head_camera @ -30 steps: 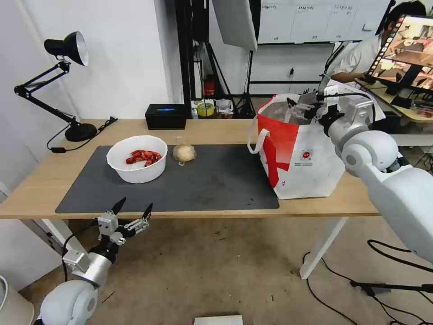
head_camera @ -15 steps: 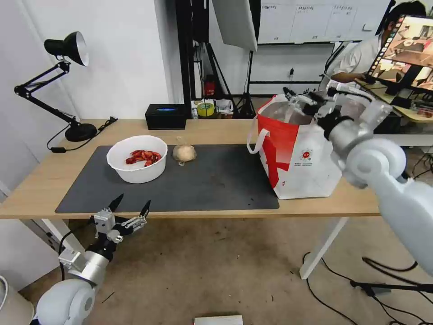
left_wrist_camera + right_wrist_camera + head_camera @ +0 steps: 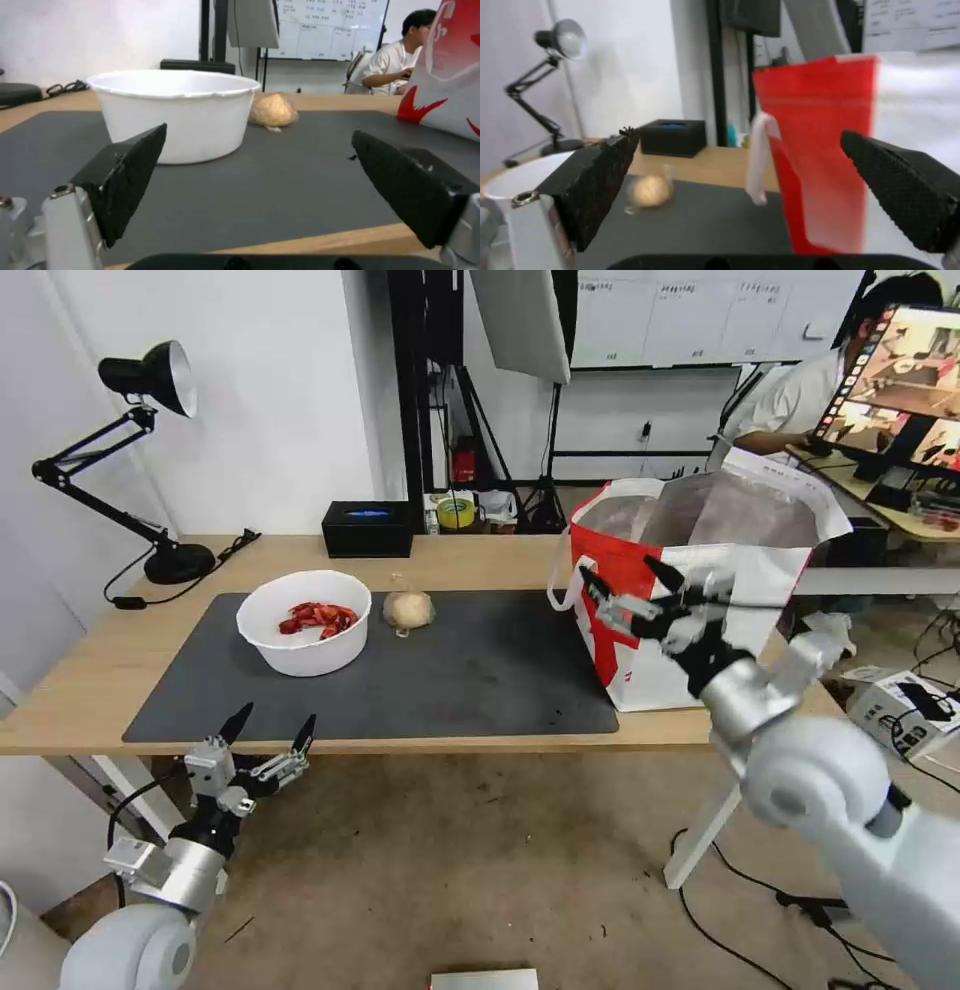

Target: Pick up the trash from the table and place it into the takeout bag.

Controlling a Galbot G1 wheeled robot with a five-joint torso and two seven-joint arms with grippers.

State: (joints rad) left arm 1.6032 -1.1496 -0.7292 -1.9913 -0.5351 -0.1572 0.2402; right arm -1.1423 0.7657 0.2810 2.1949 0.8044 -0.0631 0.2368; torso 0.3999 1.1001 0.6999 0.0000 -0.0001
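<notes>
Left gripper just in front of near edge of desk, a little above table-top height, fingers spread, grasping nothing. On dark mat, beyond it: white bowl of red shells; wrapped bun just beside bowl, toward takeout bag. Black box at far edge. Right gripper released, empty, hovering above mat in front of takeout bag, red panel facing it. Takeout bag upright at right end of desk, mouth open.
</notes>
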